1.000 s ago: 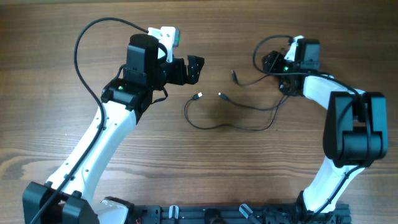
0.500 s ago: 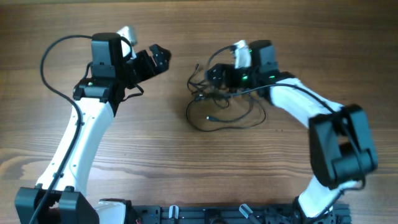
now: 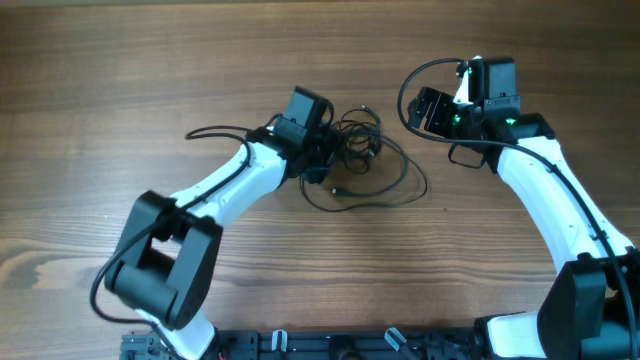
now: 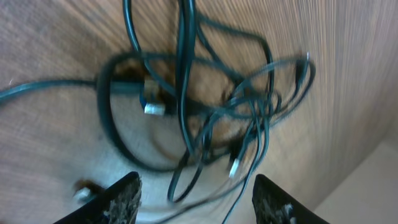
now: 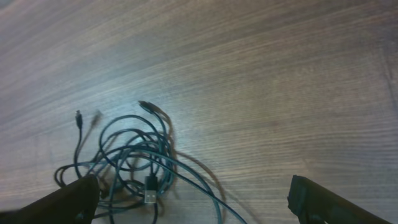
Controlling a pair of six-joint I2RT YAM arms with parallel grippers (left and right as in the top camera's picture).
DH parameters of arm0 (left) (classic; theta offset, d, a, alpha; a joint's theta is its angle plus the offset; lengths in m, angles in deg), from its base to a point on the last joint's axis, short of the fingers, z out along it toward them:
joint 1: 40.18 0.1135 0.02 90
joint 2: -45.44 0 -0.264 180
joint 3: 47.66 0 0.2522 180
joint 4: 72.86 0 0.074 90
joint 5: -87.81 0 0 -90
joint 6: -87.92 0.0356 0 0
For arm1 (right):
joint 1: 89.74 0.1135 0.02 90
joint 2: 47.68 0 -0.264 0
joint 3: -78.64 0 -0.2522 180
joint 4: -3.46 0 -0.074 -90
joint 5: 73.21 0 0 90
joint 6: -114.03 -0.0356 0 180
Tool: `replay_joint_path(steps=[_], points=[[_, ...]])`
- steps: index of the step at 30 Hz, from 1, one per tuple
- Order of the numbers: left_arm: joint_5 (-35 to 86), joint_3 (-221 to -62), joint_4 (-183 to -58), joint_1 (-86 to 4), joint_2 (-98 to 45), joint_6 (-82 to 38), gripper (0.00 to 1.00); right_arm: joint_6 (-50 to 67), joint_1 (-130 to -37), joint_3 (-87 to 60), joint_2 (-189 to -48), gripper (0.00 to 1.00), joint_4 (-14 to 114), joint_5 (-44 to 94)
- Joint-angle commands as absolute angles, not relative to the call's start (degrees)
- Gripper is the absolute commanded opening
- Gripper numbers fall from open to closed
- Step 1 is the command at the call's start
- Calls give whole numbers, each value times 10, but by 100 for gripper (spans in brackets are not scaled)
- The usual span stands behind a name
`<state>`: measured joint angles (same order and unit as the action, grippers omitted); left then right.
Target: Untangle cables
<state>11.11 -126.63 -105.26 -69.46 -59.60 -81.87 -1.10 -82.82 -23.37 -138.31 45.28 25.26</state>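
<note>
1. Location: the cables (image 3: 357,140) lie in one knotted heap on the counter (image 3: 300,50). They are just ahead of the left jaws, with some strands crossing the gap between them. From the right jaws, the heap sits ahead and off toward the left finger, well apart.
2. Jaw state: the left jaws are spread with nothing pinched. The right jaws are spread wide and empty.
3. Step in hand, as judged: the left arm (image 3: 235,180) is placed to take a first strand from the heap.
4. Advice:
   - Close on a single cord near a free plug (image 4: 152,109), not on the crossed bundle, or the knot is likely to tighten.
   - Draw the strand outward slowly and low.
   - Bring the right jaws in to pin the rest of the heap.
   - Keep clear of the arm's own wire (image 3: 215,131), which lies behind the left jaws.
5. Materials:
   - The cords are thin, black, round and limp, and lie in loose overlapping loops.
   - One wide loop trails out of the heap across the counter.
   - The plugs are small and rigid, and some are silvery.
   - The counter is matt wood grain and appears flat.
   - The left wrist view is blurred, so individual crossings cannot be traced.
</note>
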Motion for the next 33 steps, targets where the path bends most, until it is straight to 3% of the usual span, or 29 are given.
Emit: replay_joint_path(steps=[1,2,11,12,15,16,20,25,33], points=[[69,-1269,-1026,-695,-613,-866,58,-16,-826,-231,-1376,100,453,241],[67,-1269,-1024,-695,-620,-866,57,-17,-826,-231,-1375,100,453,241],[29,-1269,-975,-697,-672,-861,4,-16,-826,-231,-1376,100,458,241],[19,-1269,-966,-696,-672,-834,4,-15,-826,-231,-1376,100,462,241],[113,-1278,-904,-654,-630,-587,4,-14,-826,-231,-1376,100,474,255],[178,-1284,-904,-629,-593,-482,4,3,-826,-231,-1376,100,473,295],[371,-1284,-908,-581,-481,-271,4,127,-826,-231,-1376,98,442,479],[495,-1284,-903,-579,-431,-201,4,170,-826,-231,-1370,90,441,544],[568,-1284,-887,-580,-430,-214,4,241,-826,-231,-1287,61,417,616]])
